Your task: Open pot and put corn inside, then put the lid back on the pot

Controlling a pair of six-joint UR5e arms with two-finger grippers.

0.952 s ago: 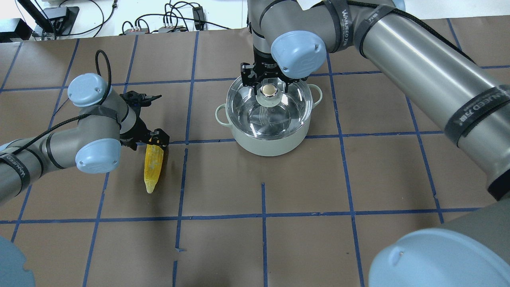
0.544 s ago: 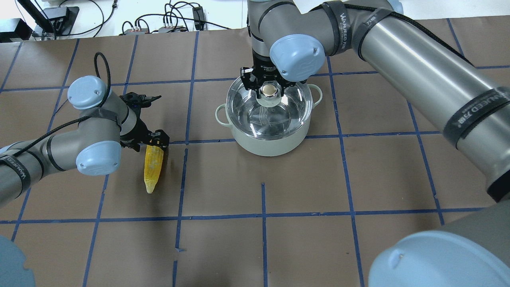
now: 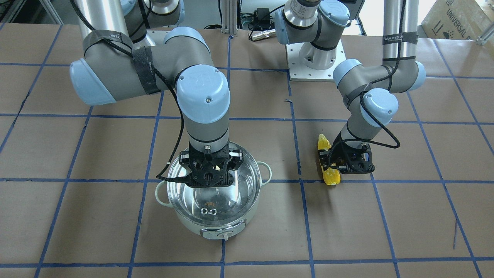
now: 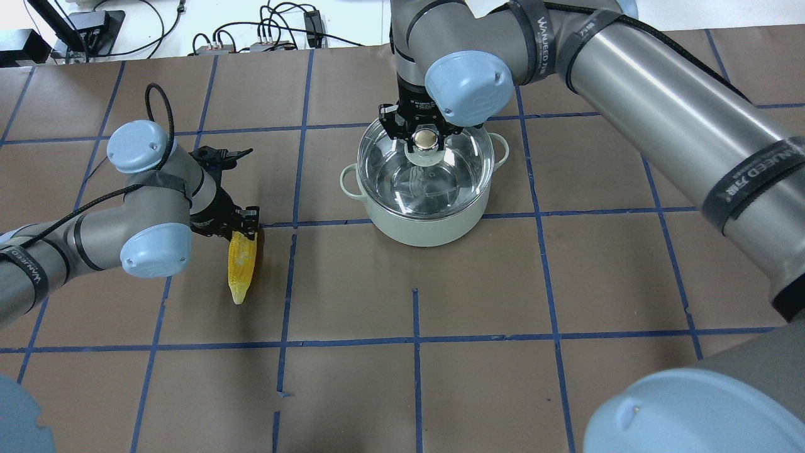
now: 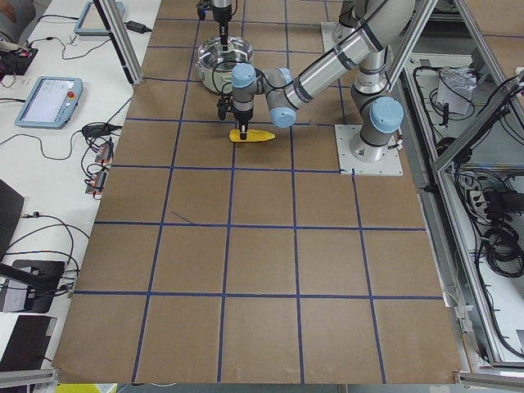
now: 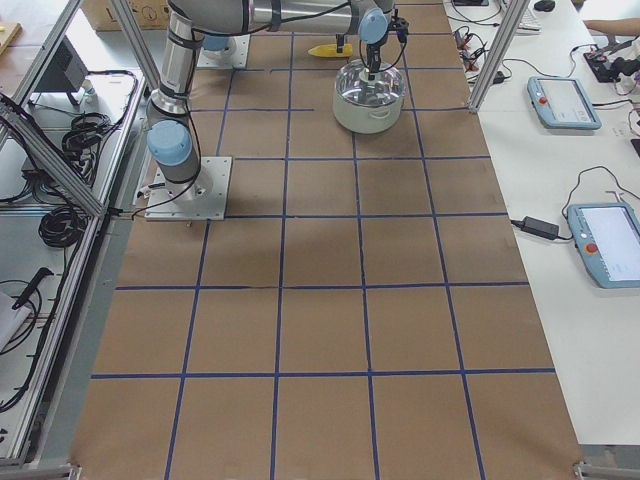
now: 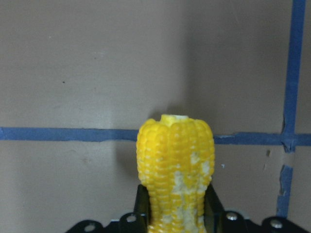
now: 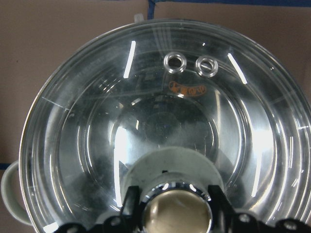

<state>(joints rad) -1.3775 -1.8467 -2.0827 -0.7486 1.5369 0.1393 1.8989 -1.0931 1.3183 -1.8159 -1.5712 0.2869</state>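
The left hand (image 4: 244, 223) is freshly clamped onto the corn (image 4: 242, 270), and the right hand (image 4: 426, 137) is closed round the knob (image 8: 176, 213) of the lid (image 4: 440, 182), so lid-off is expected next.

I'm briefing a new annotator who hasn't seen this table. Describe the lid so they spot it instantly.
Find the pale mint pot on the brown, blue-gridded table. The lid sits on it, its ball knob gripped by the right gripper. It is the only clear glass thing there, metal-rimmed, with two small steam holes.

There is one pot (image 4: 427, 229), one glass lid (image 4: 402, 182) with two steam holes (image 8: 175, 62), one corn cob (image 4: 242, 270), one left hand (image 4: 244, 228), one right hand (image 4: 426, 138), and seemingly two tablets (image 6: 565, 100) nearby.
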